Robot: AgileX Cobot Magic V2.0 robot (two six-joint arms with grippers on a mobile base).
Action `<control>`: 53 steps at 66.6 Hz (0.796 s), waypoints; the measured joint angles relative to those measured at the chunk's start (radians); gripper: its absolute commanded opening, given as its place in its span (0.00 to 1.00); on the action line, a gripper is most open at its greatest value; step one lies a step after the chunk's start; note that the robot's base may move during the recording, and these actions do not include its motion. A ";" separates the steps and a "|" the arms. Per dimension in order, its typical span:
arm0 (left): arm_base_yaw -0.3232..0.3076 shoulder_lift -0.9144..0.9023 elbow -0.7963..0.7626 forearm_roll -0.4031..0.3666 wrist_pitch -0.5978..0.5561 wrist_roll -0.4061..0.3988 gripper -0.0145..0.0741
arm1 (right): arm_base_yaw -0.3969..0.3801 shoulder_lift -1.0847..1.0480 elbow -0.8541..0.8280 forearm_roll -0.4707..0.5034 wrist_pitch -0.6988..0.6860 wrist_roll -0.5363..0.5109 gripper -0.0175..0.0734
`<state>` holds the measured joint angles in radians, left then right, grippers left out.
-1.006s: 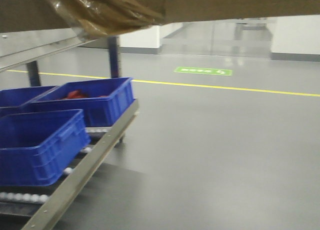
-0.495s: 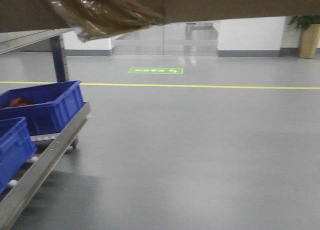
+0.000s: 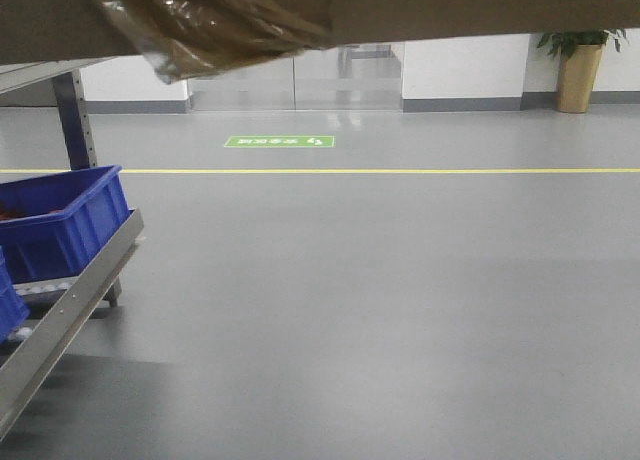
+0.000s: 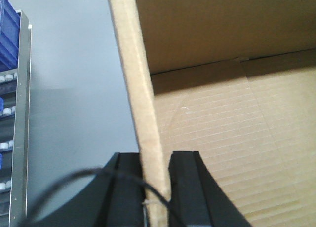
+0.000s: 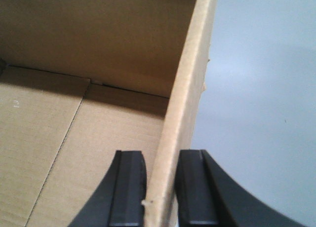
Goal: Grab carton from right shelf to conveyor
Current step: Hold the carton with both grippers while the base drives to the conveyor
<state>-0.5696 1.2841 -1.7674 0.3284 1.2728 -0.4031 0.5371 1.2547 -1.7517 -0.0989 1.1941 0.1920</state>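
Note:
The brown carton (image 3: 440, 8) fills the top of the front view, held in the air, with crumpled yellowish tape (image 3: 205, 25) hanging from its underside. My left gripper (image 4: 157, 160) is shut on the carton's left wall (image 4: 136, 74), one black finger (image 4: 129, 187) outside and one inside. The right gripper (image 5: 162, 160) is shut on the carton's right wall (image 5: 190, 84) in the same way. The carton's open inside (image 5: 59, 138) shows bare corrugated board. The right shelf (image 3: 60, 315) with its steel rail lies at the lower left of the front view. No conveyor is in view.
Blue plastic bins (image 3: 55, 220) sit on the shelf's roller lanes. A grey floor (image 3: 380, 300) with a yellow line (image 3: 400, 170) and a green marking (image 3: 279, 141) stretches ahead. A potted plant (image 3: 578, 70) stands by the far wall at the right.
The front view has swung to the right: the shelf and blue bins slid toward the left edge, and the plant came further into view. The carton stays fixed at the top of the view.

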 measured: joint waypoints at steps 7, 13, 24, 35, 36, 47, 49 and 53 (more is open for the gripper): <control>0.000 0.000 -0.002 0.000 0.000 0.000 0.14 | 0.000 0.000 0.000 0.000 0.000 0.000 0.12; 0.000 0.000 -0.002 0.000 0.000 0.000 0.14 | 0.000 0.000 0.000 0.002 0.000 0.000 0.12; 0.000 0.000 -0.002 0.000 0.000 0.000 0.14 | 0.000 0.000 0.000 0.002 0.000 0.000 0.12; 0.000 0.000 -0.002 0.000 0.000 0.000 0.14 | 0.000 0.000 0.000 0.002 0.000 0.000 0.12; 0.000 0.000 -0.002 0.000 0.000 0.000 0.14 | 0.000 0.000 0.000 0.002 0.000 0.000 0.12; 0.000 0.000 -0.002 0.002 0.000 0.000 0.14 | 0.000 0.000 0.000 0.002 0.000 0.000 0.12; 0.000 0.000 -0.002 0.002 0.000 0.000 0.14 | 0.000 0.000 0.000 0.002 0.000 0.000 0.12; 0.000 0.000 -0.002 0.002 0.000 0.000 0.14 | 0.000 0.000 0.000 0.002 0.000 0.000 0.12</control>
<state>-0.5696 1.2841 -1.7690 0.3304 1.2728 -0.4031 0.5371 1.2547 -1.7517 -0.0972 1.1938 0.1920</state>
